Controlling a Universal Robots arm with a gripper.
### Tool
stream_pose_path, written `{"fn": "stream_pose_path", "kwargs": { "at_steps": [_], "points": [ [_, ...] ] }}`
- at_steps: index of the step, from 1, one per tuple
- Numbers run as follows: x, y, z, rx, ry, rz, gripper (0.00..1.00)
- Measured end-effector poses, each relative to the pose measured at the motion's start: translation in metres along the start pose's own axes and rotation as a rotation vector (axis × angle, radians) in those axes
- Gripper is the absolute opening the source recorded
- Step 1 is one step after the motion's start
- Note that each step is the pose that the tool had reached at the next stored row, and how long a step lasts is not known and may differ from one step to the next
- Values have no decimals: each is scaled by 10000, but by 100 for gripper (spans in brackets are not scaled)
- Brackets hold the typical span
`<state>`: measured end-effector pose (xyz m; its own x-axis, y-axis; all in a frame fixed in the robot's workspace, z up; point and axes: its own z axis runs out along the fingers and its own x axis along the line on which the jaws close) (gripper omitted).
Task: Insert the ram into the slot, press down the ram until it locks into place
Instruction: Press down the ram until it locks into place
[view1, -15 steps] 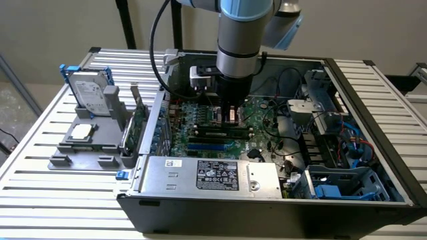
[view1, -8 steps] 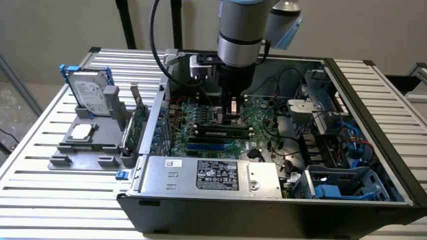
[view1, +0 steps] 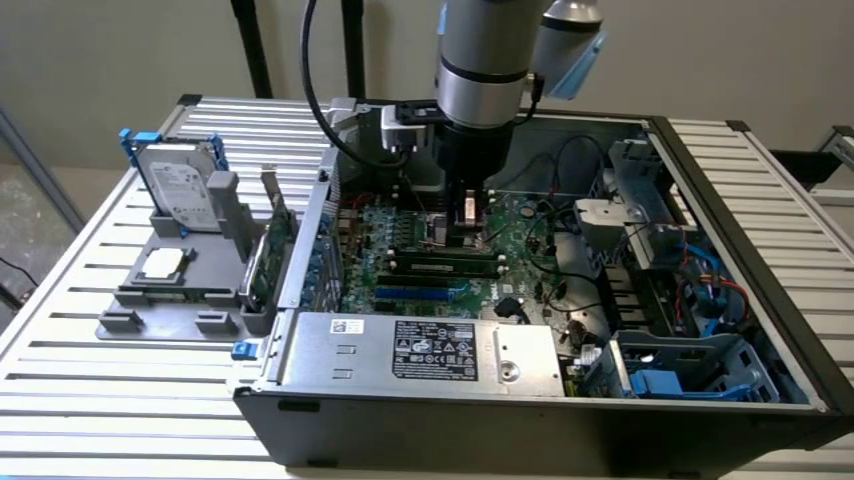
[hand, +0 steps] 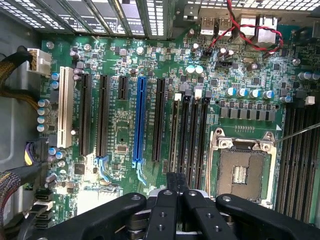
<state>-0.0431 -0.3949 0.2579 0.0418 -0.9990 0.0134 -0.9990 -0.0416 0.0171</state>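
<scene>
Inside the open computer case, the ram (view1: 447, 260) is a thin green stick with dark chips, standing on edge in one of the parallel black slots (view1: 441, 270) on the motherboard. My gripper (view1: 467, 232) hangs just above the ram's far side, by the processor socket. The wrist view looks down on the slots (hand: 190, 135); I cannot tell from above which one holds the ram. My gripper (hand: 177, 176) is shut, its black fingers (hand: 171, 187) pressed together at one end of these slots, and I see nothing between them.
A blue slot (view1: 420, 293) lies beside the black ones, and the silver processor socket (hand: 240, 170) is on their other side. The power supply (view1: 414, 350) and case walls (view1: 747, 230) hem the board in. Outside, a grey fixture (view1: 167, 295) carries a hard drive (view1: 180, 185) and an expansion card (view1: 274, 250).
</scene>
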Motion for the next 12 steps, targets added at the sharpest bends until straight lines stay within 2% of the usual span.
{"fn": "stream_pose_path", "kwargs": {
  "at_steps": [12],
  "points": [
    [0,0,0,0,0,0,11]
  ]
}}
